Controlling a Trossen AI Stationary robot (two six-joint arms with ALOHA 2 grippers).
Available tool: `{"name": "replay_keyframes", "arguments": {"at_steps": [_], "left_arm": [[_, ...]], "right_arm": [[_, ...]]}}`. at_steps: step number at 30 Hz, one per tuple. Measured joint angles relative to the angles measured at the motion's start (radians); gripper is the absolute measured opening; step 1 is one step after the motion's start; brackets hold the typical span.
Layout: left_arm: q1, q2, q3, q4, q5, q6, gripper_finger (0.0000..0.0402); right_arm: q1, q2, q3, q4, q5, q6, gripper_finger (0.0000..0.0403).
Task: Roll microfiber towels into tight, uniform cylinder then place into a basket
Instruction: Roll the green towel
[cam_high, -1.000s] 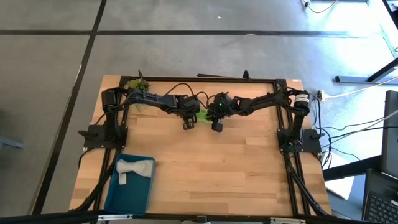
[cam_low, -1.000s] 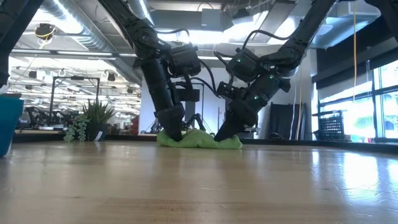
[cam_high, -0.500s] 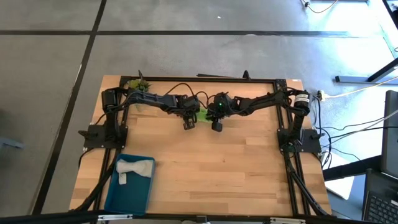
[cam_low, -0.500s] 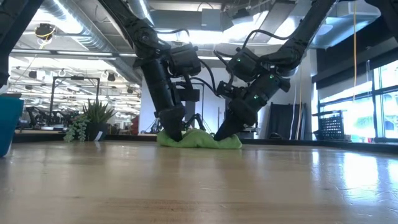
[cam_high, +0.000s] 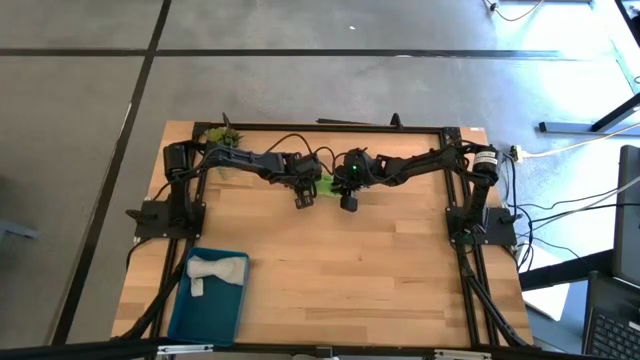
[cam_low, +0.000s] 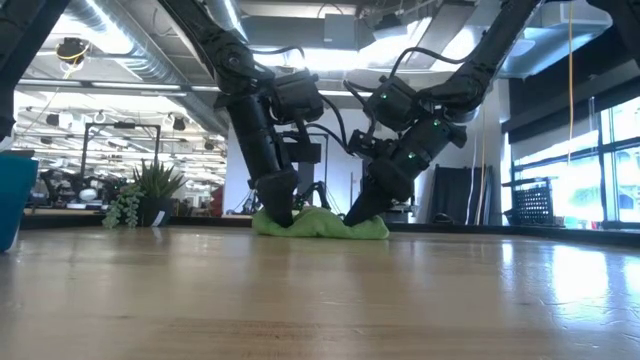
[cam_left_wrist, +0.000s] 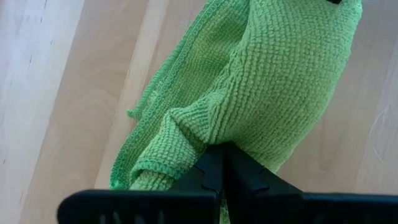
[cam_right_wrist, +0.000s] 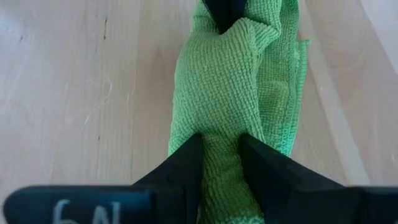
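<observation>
Both arms on the green towel (cam_low: 320, 224), far-centre of the surface (cam_high: 350, 270). Left end effector (cam_left_wrist: 219, 163) clenched on one end, right end effector (cam_right_wrist: 221, 146) grasping the other. Risk: uneven pull loosens the roll; loose hem could trail. Far edge is near. Open room nearward. Basket (cam_high: 190, 318) near-left, grey towel (cam_high: 215, 272) inside.

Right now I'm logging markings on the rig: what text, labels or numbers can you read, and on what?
"6A", roughly: pale characters on the right gripper body, near its base; the second character is uncertain.
No other text shows: none on the green towel, the left gripper or the basket.
</observation>
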Motion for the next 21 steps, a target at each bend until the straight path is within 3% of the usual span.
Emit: {"name": "replay_keyframes", "arguments": {"at_steps": [21], "left_arm": [[0.0, 0.0, 0.0, 0.003, -0.008, 0.005, 0.0039]], "right_arm": [[0.0, 0.0, 0.0, 0.0, 0.0, 0.0, 0.0113]]}}
